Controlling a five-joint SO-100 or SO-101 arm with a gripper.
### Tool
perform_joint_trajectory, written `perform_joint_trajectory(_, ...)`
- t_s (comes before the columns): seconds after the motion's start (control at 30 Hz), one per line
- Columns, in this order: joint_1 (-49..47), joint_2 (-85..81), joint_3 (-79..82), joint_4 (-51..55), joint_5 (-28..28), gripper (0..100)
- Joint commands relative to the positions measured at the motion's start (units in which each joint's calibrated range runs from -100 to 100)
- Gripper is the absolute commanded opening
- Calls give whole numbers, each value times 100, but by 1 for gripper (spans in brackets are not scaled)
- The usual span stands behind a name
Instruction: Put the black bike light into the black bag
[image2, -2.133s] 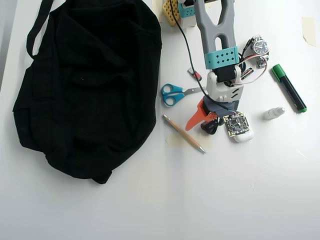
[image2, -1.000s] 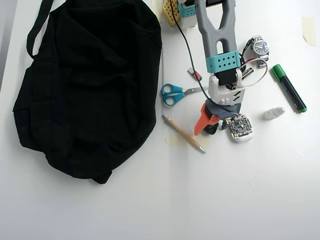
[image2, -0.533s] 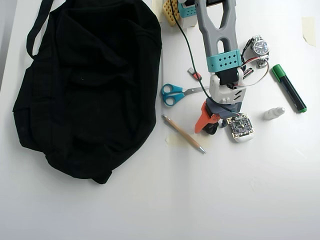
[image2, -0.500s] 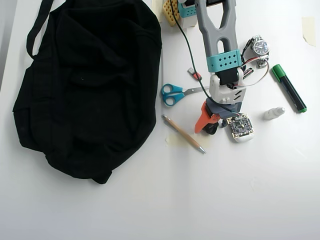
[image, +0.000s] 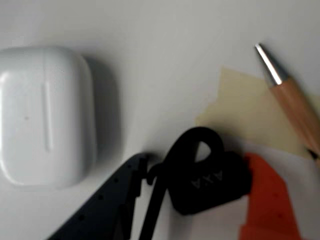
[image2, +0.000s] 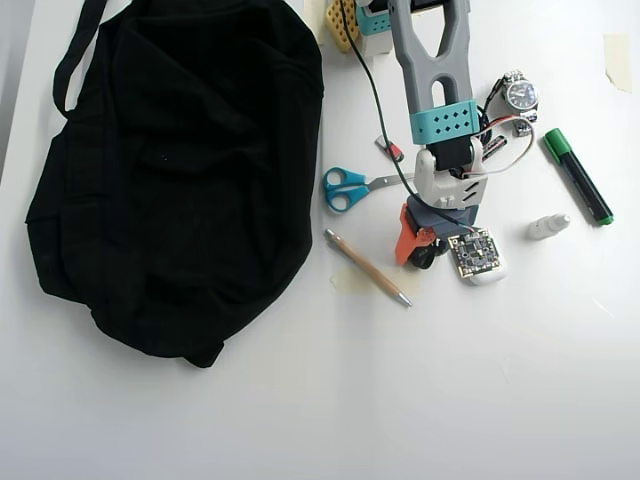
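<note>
The black bike light (image: 210, 182), a small body marked AXA with a looped strap, lies on the white table. My gripper (image: 195, 167) has it between its jaws: the orange finger (image: 270, 200) touches its right side and the dark finger (image: 110, 200) presses the strap on the left. In the overhead view the gripper (image2: 420, 250) is right of centre, with the light (image2: 432, 258) mostly hidden under it. The black bag (image2: 180, 170) lies floppy at the left, well apart from the gripper.
A white earbud case (image: 45, 115) sits close left of the light, and also shows in the overhead view (image2: 492, 274). A pen (image2: 367, 267) lies on a tape patch (image2: 348, 281). Blue scissors (image2: 345, 188), a watch (image2: 518, 94), a green marker (image2: 578, 175) and a small white bottle (image2: 548, 226) surround the arm.
</note>
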Motion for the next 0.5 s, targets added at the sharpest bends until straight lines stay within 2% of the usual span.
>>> perform_joint_trajectory(0.0,-63,-264,-61,103,-25,24)
perform_joint_trajectory(0.47,-63,-272,-69,78,-20,14)
